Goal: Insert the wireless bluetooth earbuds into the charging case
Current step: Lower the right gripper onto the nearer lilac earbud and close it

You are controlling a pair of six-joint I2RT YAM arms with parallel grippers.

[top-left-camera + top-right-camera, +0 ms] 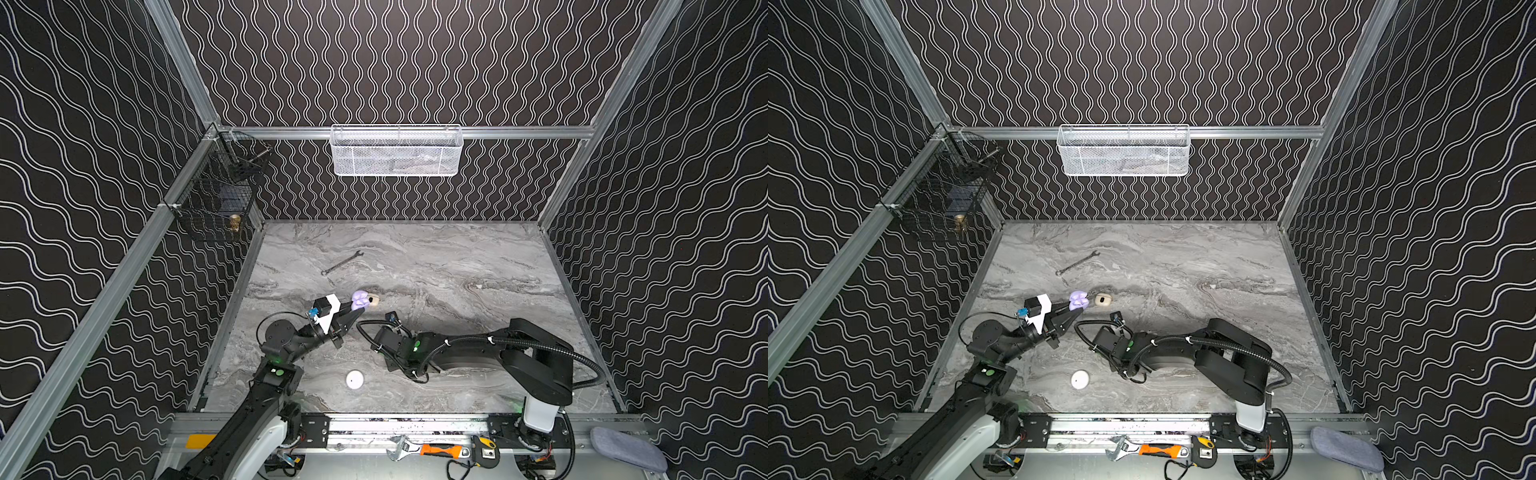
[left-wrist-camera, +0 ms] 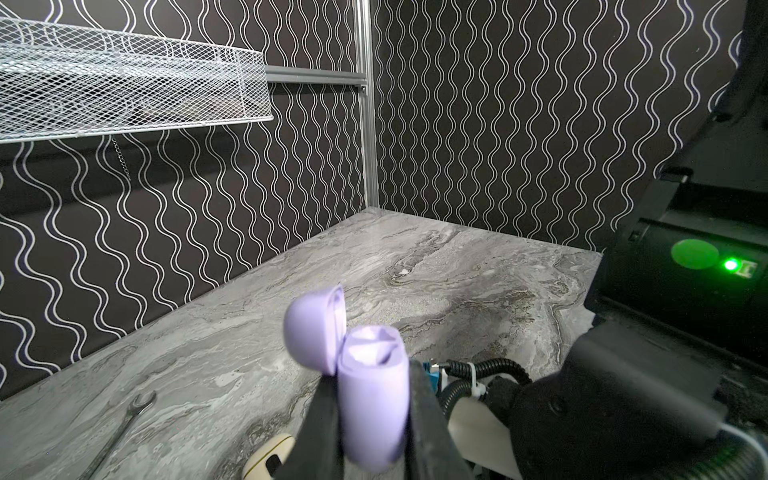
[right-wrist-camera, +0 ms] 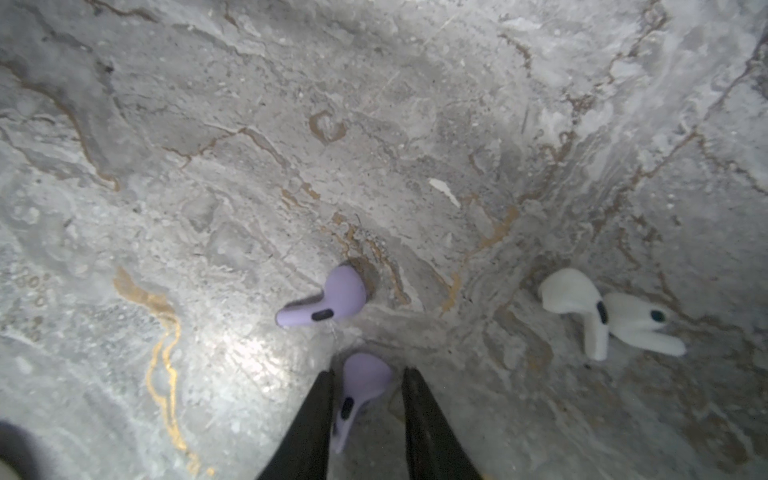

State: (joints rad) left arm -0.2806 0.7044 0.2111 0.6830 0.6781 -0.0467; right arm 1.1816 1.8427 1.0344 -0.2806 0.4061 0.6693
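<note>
Lilac case (image 2: 374, 411) in left gripper (image 2: 372, 374); right gripper (image 3: 368, 371) low astride earbud (image 3: 365, 384)

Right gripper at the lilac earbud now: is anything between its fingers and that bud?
Nothing visible. The lilac earbud lies on the table between the open jaws of the right gripper. The second lilac earbud lies beyond the fingertips, apart from it; the white earbuds lie off to one side.

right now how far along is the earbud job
Done: the left end effector holds the lilac charging case with its lid open. In hand: the right end effector straddles one lilac earbud, not yet gripped. To do: seating it, then the second lilac earbud; two white earbuds lie loose.
</note>
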